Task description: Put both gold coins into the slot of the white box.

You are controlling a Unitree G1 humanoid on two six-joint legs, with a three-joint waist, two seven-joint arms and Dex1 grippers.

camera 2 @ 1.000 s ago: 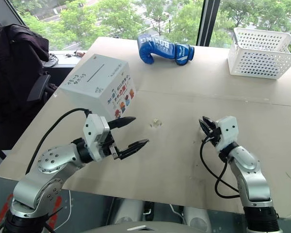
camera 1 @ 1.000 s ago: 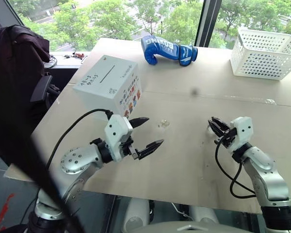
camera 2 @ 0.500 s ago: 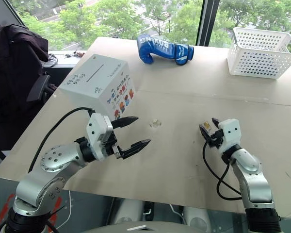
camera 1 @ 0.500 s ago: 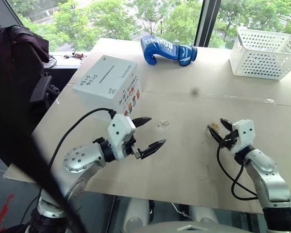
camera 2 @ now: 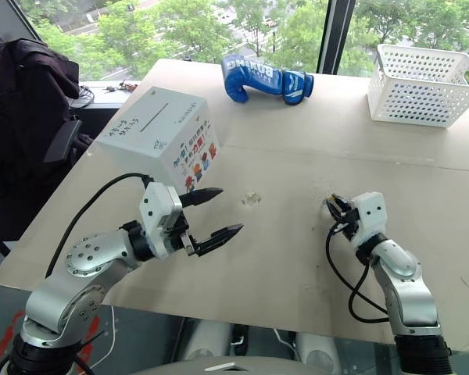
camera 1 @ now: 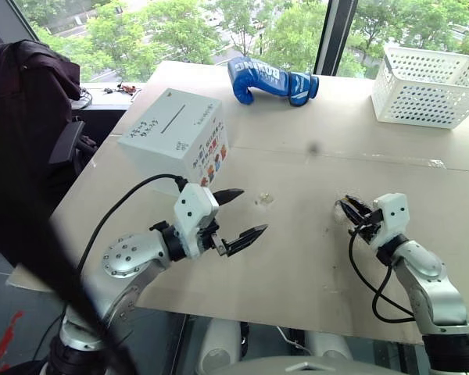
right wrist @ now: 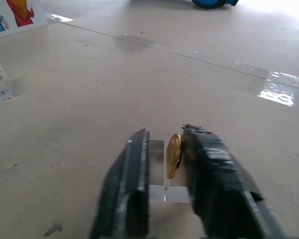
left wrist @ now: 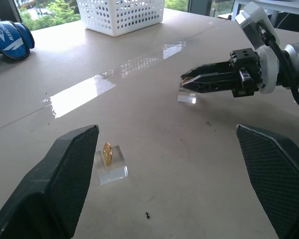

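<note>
Right claw [right wrist: 162, 164] now closing — round gold coin [right wrist: 174, 155]

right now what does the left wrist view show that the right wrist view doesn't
Left wrist view alone: the white perforated plastic basket, the whole right hand from outside, and the open left hand's black fingers. Right wrist view alone: a gold coin upright between the right hand's closing fingers, and cartoon figures on the white cardboard box. Both: the tan table, the blue boxing glove and the other gold coin.
</note>
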